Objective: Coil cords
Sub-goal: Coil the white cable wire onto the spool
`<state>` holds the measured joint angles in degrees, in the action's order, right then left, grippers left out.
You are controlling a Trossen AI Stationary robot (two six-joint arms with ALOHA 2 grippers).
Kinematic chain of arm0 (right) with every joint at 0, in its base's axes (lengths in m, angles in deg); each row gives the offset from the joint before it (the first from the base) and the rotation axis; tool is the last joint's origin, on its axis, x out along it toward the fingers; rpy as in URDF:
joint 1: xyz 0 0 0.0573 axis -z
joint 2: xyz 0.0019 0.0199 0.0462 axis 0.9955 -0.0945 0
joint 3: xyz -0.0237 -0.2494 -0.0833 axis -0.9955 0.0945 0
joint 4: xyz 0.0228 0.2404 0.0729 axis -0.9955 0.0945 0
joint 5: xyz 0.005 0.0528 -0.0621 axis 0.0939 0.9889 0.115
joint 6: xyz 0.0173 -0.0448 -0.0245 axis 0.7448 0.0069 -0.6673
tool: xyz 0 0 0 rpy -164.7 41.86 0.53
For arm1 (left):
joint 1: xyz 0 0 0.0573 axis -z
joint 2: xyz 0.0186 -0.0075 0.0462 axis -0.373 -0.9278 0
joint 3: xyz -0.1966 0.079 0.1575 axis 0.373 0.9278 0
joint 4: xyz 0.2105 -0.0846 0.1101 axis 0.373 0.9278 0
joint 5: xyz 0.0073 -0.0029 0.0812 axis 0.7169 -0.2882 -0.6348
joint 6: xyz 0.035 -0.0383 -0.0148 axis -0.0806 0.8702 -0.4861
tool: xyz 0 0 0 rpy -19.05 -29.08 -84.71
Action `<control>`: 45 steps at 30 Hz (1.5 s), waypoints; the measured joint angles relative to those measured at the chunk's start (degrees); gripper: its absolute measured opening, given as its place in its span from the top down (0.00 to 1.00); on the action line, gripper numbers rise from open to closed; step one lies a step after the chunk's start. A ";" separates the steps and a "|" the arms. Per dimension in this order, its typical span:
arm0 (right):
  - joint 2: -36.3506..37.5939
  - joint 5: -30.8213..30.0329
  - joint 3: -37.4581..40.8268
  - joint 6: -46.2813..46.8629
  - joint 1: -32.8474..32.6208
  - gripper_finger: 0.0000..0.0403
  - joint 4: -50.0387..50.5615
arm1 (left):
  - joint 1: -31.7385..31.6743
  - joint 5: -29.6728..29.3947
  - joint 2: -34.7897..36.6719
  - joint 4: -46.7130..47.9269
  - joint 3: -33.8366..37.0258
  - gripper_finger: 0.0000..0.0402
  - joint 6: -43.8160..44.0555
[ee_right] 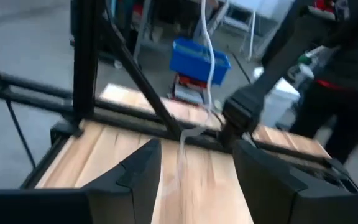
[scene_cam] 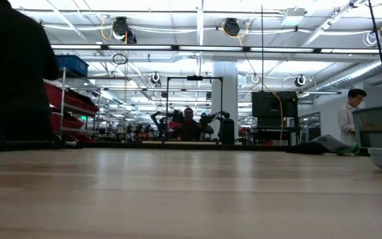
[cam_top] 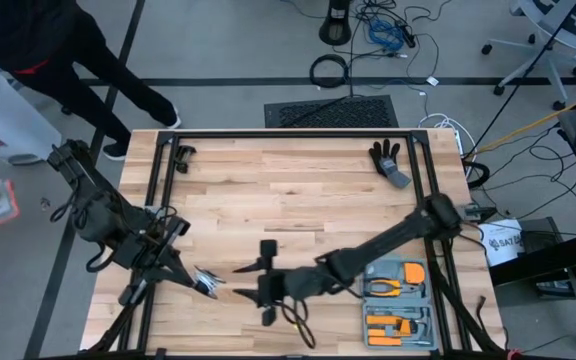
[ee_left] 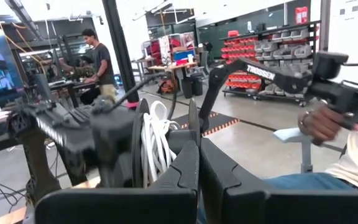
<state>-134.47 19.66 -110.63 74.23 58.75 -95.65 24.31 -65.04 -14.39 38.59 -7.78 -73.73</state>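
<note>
We've got the left gripper (cam_top: pixel 206 283) pinched tight on the white cord (ee_left: pixel 156 142), wound on its reel (ee_left: pixel 143 149), at the table's near-left edge. Our right gripper (cam_top: pixel 253 278), fingers partly open, hovers just beside it, so the cord lies straight ahead.

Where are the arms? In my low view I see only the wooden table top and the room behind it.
Observer: Both work at the table's bottom edge in the high view, left gripper facing right gripper.
Operator: Is the reel there?
Observer: Yes. The black reel, with white cord wound on it, is up in the air, pinched by the shut left jaws.
Operator: And the right jaws?
Observer: Open, holding nothing.
</note>
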 joint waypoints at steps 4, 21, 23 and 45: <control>-4.32 6.09 0.00 -2.54 1.96 0.54 -9.60 | 0.01 0.00 -1.05 -0.88 0.00 1.00 -0.09; -6.88 19.61 0.00 -3.33 6.68 0.54 -19.37 | 0.00 4.59 -3.01 -1.40 0.00 1.00 1.81; -6.89 20.59 0.00 -3.33 7.27 0.54 -19.83 | 0.01 4.59 -3.01 -1.40 0.00 1.00 1.79; -10.06 30.01 -2.03 0.38 10.78 0.54 -21.98 | -3.18 4.63 -7.84 -10.82 0.00 1.00 -1.59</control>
<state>-144.52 49.67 -112.66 74.62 69.53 -117.63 21.12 -60.41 -22.23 27.77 -7.78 -75.32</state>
